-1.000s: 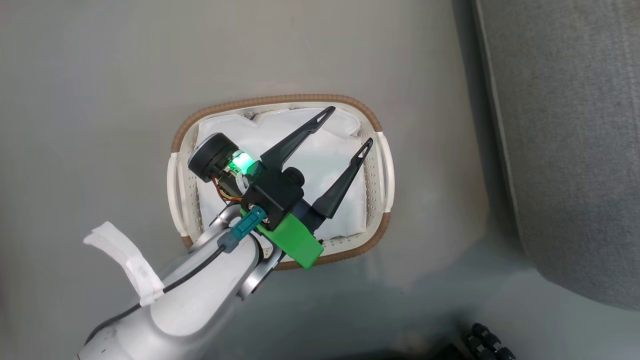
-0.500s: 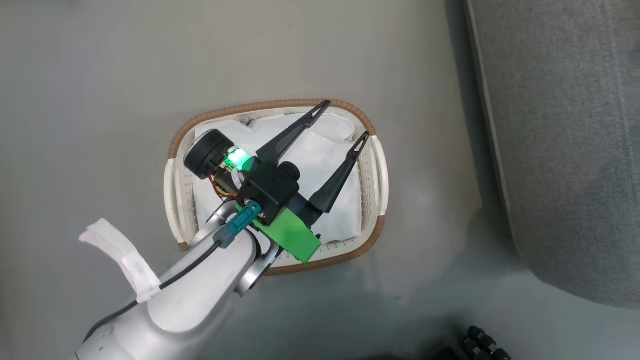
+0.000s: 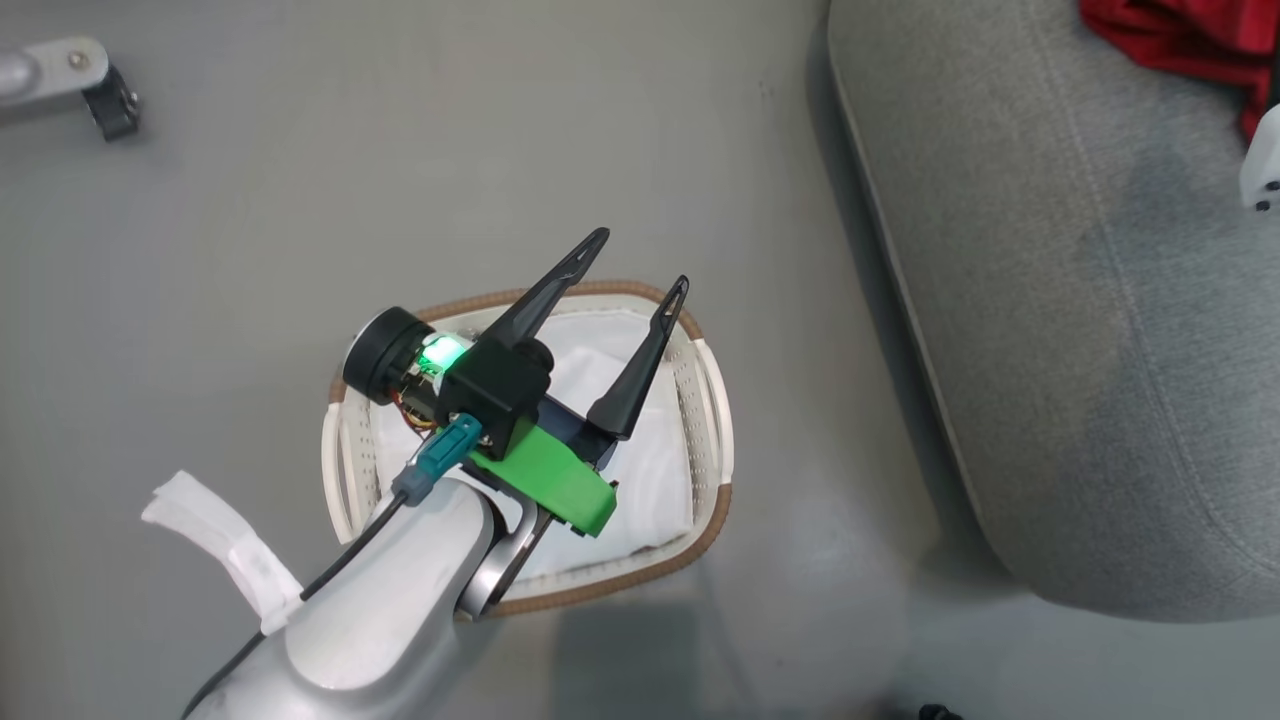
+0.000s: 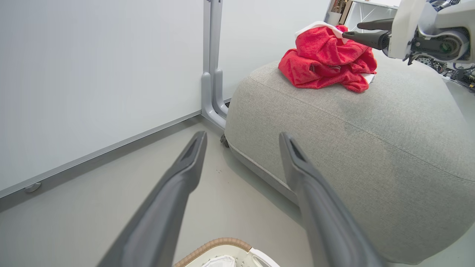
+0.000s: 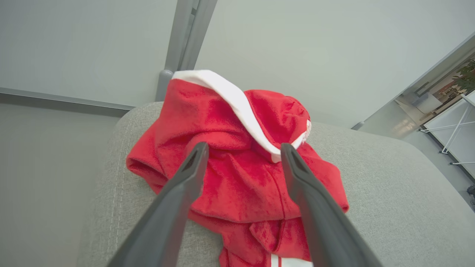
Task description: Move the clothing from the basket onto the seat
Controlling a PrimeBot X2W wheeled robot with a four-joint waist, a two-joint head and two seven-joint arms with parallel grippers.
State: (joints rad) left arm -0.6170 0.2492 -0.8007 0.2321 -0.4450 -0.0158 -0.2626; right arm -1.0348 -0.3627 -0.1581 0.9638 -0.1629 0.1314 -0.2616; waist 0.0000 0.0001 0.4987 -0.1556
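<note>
The soft bright-red clothing [image 5: 241, 181] with white trim lies heaped on the large grey woven-fabric seat [image 3: 1080, 300]. The right gripper [image 5: 243, 146] hangs at the heap's top, its long dark fingers spread wide and clamping nothing; whether a tip touches the cloth I cannot tell. The left gripper [image 3: 643, 257] hovers above the small oval cream perforated basket [image 3: 716, 515] with its white fabric liner [image 3: 660, 480], fingers wide apart and holding nothing.

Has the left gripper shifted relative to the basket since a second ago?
Yes. Against the cream perforated plastic basket, the left gripper sits further up the view, now reaching past its brown woven far rim. The camera also moved.
</note>
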